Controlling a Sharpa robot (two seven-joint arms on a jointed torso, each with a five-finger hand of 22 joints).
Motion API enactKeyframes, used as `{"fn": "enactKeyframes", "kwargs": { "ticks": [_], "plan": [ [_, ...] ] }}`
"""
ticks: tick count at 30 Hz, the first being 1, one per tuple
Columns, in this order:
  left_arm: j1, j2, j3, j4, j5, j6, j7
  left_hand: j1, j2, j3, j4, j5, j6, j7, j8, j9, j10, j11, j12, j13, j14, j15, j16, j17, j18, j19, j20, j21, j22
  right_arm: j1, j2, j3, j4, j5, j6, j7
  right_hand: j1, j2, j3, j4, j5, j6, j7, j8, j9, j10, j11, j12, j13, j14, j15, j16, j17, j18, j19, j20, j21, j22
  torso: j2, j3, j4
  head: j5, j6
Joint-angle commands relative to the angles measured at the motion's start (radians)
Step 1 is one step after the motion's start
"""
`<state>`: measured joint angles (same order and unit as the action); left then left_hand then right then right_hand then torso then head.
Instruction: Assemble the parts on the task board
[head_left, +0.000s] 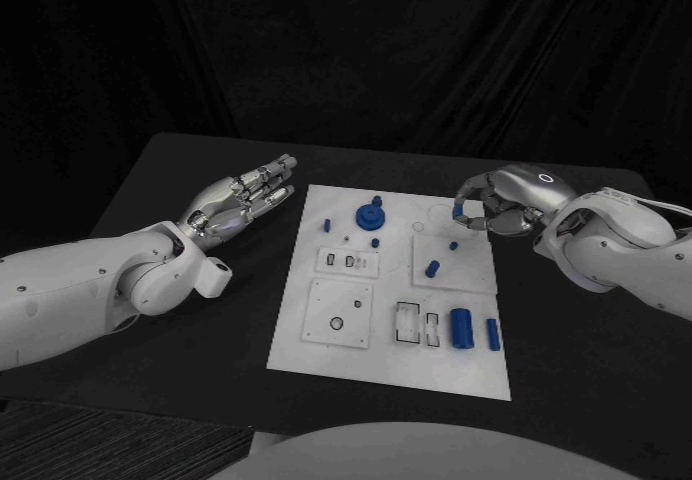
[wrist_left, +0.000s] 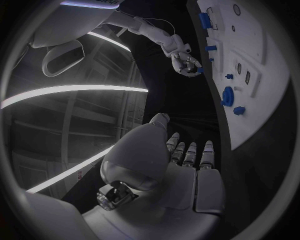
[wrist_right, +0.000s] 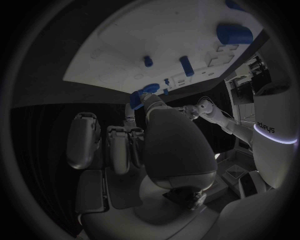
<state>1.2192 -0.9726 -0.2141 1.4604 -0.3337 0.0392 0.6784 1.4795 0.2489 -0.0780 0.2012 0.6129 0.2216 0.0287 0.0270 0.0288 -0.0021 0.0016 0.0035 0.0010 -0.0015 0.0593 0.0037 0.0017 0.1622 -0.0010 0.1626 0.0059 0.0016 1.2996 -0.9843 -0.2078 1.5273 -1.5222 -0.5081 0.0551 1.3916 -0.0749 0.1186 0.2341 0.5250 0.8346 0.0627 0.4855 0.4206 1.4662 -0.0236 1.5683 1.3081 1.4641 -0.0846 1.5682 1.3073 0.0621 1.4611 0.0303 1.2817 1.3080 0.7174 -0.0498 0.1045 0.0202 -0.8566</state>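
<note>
Upside-down lettering "sharpa" on the robot's white body in the right wrist view, no other readable text

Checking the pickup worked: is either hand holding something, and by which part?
The right hand pinches a small blue part at its fingertips; where on the part cannot be told. The left hand holds nothing.

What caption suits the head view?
Left hand open beside the task board; right hand pinches a small blue part.

The black table (head_left: 173, 180) carries the white task board (head_left: 389, 355) at its middle.
</note>
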Motion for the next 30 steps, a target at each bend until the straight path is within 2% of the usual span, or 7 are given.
{"fn": "enactKeyframes", "kwargs": {
  "ticks": [1, 4, 9, 17, 18, 19, 30],
  "plan": [
    [-0.001, 0.003, 0.001, 0.001, 0.001, 0.006, 0.063, -0.003, 0.004, 0.006, 0.002, -0.002, 0.001, 0.006, 0.002, 0.001, 0.002, 0.008, -0.004, -0.001, 0.002, 0.006, -0.004, -0.002, 0.012, 0.001, 0.008, -0.006, -0.002, 0.009, 0.008, 0.000, 0.043, -0.002, -0.025, -0.017, 0.006, 0.001, 0.000, -0.005, 0.002, 0.007, -0.001, 0.003, 0.012, 0.105, -0.005, 0.003, 0.263, 0.105, -0.002, -0.002, 0.258, 0.000, 0.000, -0.005, -0.005, 0.180, 0.000, -0.0004, 0.0005, 0.006, 0.000],
    [-0.001, 0.004, 0.001, 0.002, 0.001, 0.005, 0.064, -0.003, 0.004, 0.006, 0.002, -0.002, 0.001, 0.006, 0.002, 0.001, 0.002, 0.008, -0.004, -0.001, 0.002, 0.006, -0.004, -0.002, 0.012, 0.001, 0.008, -0.006, -0.002, 0.014, 0.032, 0.000, 0.076, -0.002, 0.008, -0.006, 0.009, 0.002, 0.002, -0.007, 0.006, 0.007, 0.000, 0.005, 0.013, 0.105, -0.002, 0.003, 0.263, 0.104, -0.001, -0.005, 0.255, 0.001, -0.002, -0.004, -0.011, 0.178, -0.001, -0.0005, 0.0019, 0.006, -0.002],
    [-0.001, 0.006, 0.001, 0.001, 0.001, 0.006, 0.064, -0.003, 0.004, 0.006, 0.002, -0.002, 0.001, 0.006, 0.002, 0.001, 0.002, 0.008, -0.004, -0.001, 0.002, 0.006, -0.004, -0.002, 0.012, 0.001, 0.008, -0.006, -0.002, 0.010, 0.085, 0.000, 0.088, -0.002, 0.062, 0.003, 0.009, 0.003, 0.005, -0.008, 0.007, 0.000, 0.004, 0.004, 0.014, 0.105, 0.002, 0.003, 0.263, 0.104, 0.001, -0.007, 0.253, 0.003, -0.006, -0.003, -0.021, 0.176, 0.000, -0.0001, 0.0004, 0.009, -0.008],
    [-0.001, 0.012, 0.001, -0.001, 0.001, 0.007, 0.065, -0.003, 0.004, 0.006, 0.002, -0.002, 0.001, 0.006, 0.002, 0.001, 0.002, 0.008, -0.004, -0.001, 0.002, 0.006, -0.004, -0.002, 0.012, 0.001, 0.008, -0.006, -0.002, -0.013, 0.188, 0.000, 0.041, -0.002, 0.111, 0.019, 0.011, 0.004, 0.008, -0.012, 0.007, -0.005, 0.007, 0.004, 0.014, 0.105, 0.006, 0.003, 0.263, 0.103, 0.004, -0.011, 0.250, 0.006, -0.011, -0.002, -0.035, 0.172, 0.000, -0.0003, 0.0012, 0.012, -0.009],
    [-0.001, 0.013, 0.001, -0.001, 0.001, 0.007, 0.065, -0.003, 0.004, 0.006, 0.002, -0.002, 0.001, 0.006, 0.002, 0.001, 0.002, 0.008, -0.004, -0.001, 0.002, 0.006, -0.004, -0.002, 0.012, 0.001, 0.008, -0.006, -0.002, -0.015, 0.199, 0.000, 0.034, -0.002, 0.118, 0.019, 0.011, 0.004, 0.008, -0.012, 0.007, -0.005, 0.007, 0.004, 0.014, 0.105, 0.007, 0.003, 0.263, 0.103, 0.005, -0.011, 0.249, 0.006, -0.011, -0.001, -0.037, 0.171, 0.000, -0.0001, 0.0010, 0.013, -0.013],
    [-0.001, 0.013, 0.001, -0.001, 0.001, 0.007, 0.065, -0.003, 0.004, 0.006, 0.002, -0.002, 0.001, 0.006, 0.002, 0.001, 0.002, 0.008, -0.004, -0.001, 0.002, 0.006, -0.004, -0.002, 0.012, 0.001, 0.008, -0.006, -0.002, -0.017, 0.207, 0.000, 0.029, -0.002, 0.123, 0.020, 0.012, 0.005, 0.009, -0.014, 0.005, -0.007, 0.008, 0.003, 0.014, 0.105, 0.008, 0.003, 0.263, 0.102, 0.006, -0.012, 0.248, 0.007, -0.012, -0.001, -0.039, 0.171, 0.000, 0.0002, 0.0005, 0.014, -0.016],
    [-0.001, 0.020, 0.001, -0.005, 0.001, 0.012, 0.062, -0.004, 0.003, 0.009, 0.002, -0.002, 0.006, 0.008, 0.003, 0.002, 0.002, 0.008, -0.004, -0.001, 0.002, 0.006, -0.004, -0.002, 0.013, 0.001, 0.009, -0.006, -0.002, -0.041, 0.277, 0.000, -0.021, -0.002, 0.162, 0.013, 0.016, 0.005, 0.013, -0.021, 0.002, -0.012, 0.012, 0.003, 0.014, 0.105, 0.013, 0.003, 0.263, 0.101, 0.010, -0.017, 0.243, 0.009, -0.017, 0.003, -0.054, 0.167, 0.000, 0.0000, 0.0003, 0.012, -0.016]
  ]
}}
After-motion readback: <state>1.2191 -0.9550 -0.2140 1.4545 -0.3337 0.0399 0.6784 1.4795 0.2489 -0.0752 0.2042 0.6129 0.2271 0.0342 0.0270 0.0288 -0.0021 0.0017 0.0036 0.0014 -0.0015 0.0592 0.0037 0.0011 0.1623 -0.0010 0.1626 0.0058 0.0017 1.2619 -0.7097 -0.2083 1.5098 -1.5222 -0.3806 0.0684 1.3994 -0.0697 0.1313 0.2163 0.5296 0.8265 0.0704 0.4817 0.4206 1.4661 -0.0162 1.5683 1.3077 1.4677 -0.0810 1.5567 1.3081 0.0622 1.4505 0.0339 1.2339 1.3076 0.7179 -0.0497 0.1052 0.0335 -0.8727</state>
